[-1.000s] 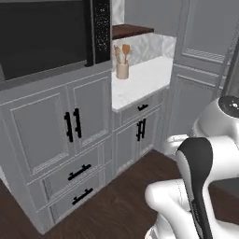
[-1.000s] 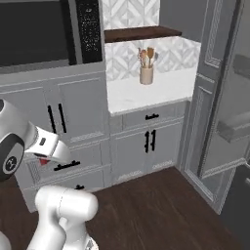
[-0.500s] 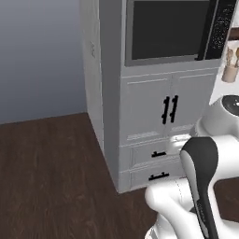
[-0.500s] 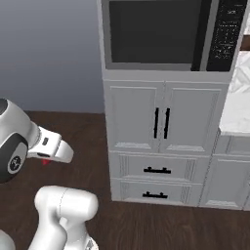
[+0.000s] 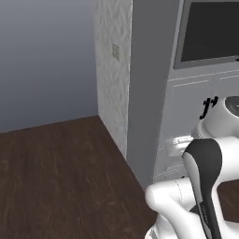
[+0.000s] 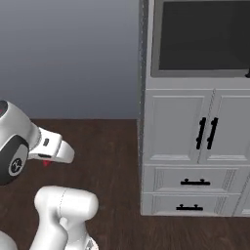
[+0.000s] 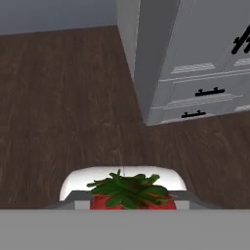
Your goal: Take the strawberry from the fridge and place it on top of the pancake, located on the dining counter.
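Strawberry (image 7: 131, 195) gripped in closed hand (image 6: 47, 162), leafy top seen just ahead of fingertips in hand view (red speck under hand in right base view). Beyond hand: floor (image 7: 63, 97), cabinet (image 7: 195, 63) ahead-right. Pancake and dining surface unlocated; direction from hand cannot be judged.

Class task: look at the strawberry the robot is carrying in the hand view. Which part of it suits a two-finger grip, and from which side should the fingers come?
Grip the red body of the strawberry across its widest part, below the leafy green crown, one finger on each flank. The crown is soft and ragged, the body rounded and firmer. The gripper seems to hold it this way now.
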